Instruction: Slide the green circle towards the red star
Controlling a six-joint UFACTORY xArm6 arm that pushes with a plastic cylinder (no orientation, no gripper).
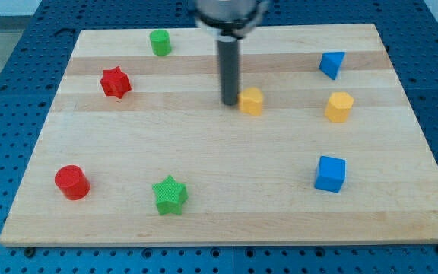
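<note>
At the lower left of the frame a red cylinder stands on the wooden board, close to the board's left edge. Above it, in the upper left, sits the red star. Up and to the right of the star, near the board's top edge, is the green circle, a short green cylinder; it is near the red star but clearly apart from it, with bare wood between the two. Low in the frame, right of the red cylinder, lies a green star.

Toward the middle, the dark rod comes down from a blurred mount at the top edge. There are no fingers here to open or close and nothing is held: the arm ends in the plain rod. My tip rests on the board just left of a yellow block, touching it or very nearly so; the exact contact cannot be made out. The tip is well apart from the green circle, which lies up and to its left.

Further right, a blue block, wedge-like in shape, sits in the upper right. Below it stands a second yellow block, and lower still a blue cube.
</note>
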